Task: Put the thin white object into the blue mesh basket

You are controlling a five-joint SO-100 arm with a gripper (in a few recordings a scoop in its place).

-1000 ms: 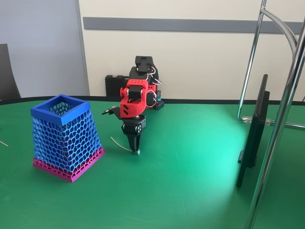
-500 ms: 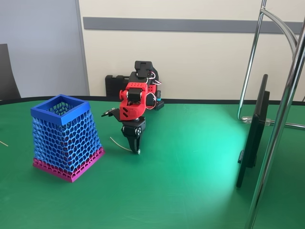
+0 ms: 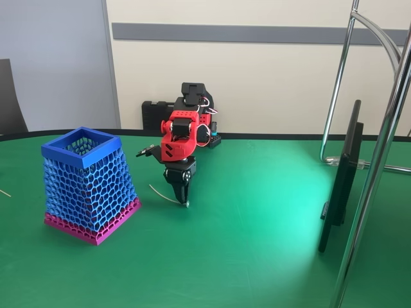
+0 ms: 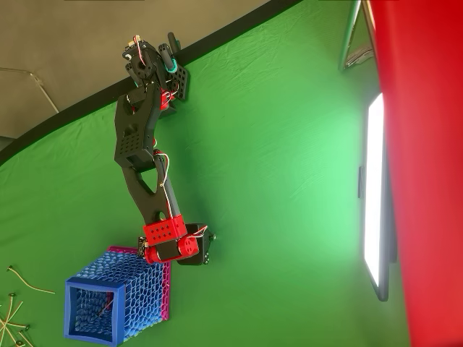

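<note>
The blue mesh basket [image 3: 87, 183] stands at the left of the green table, its square rim [image 3: 80, 147] open upward; in the overhead view the basket [image 4: 116, 303] is at the bottom left. The thin white object [image 3: 162, 195] lies slanted on the cloth just right of the basket. My gripper [image 3: 185, 203] points straight down with its tips together at the strand's right, beaded end, apparently pinching it at table level. From above, the red wrist [image 4: 170, 242] hides the fingers, right beside the basket.
A dark flat screen [image 3: 340, 179] and chrome stand tubes [image 3: 379, 160] stand at the right. A pale sliver [image 3: 3, 192] lies at the left edge, and several loose strands [image 4: 11, 311] lie left of the basket. The arm's base [image 4: 155, 65] sits at the table's far edge.
The arm has barely moved. The fingertips stay at the strand's end, and the strand has hardly moved.
</note>
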